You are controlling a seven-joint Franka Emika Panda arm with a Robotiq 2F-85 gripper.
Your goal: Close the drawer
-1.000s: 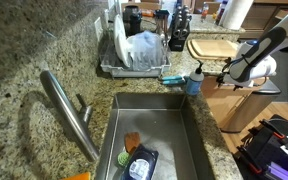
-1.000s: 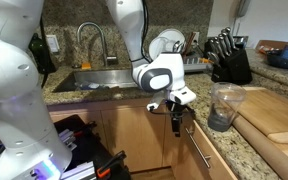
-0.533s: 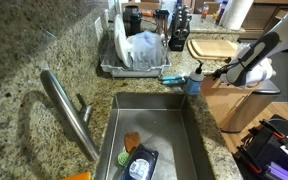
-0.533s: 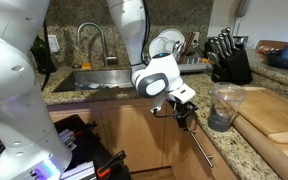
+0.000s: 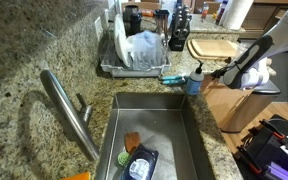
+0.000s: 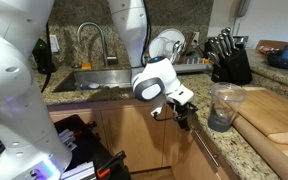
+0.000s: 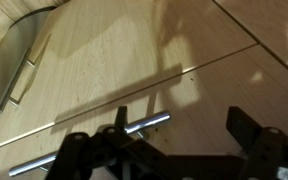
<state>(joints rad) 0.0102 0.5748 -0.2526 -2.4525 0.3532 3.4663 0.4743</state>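
The drawer's light brown wooden front fills the wrist view, with a metal bar handle low on it. I see no white inside, and the front looks flush with the panels beside it. The front also shows below the counter edge in both exterior views. My gripper is open and empty, with its fingers spread close to the panel and the handle end by one finger. It is right at the drawer front, just under the counter edge.
A steel sink with a faucet and a dish rack sit on the granite counter. A cutting board, a glass cup and a knife block stand above the drawer. A dark bag lies in the sink.
My gripper has moved closer to the drawer front, a little toward the cup side. The drawer has also moved inward. Nothing else has moved.
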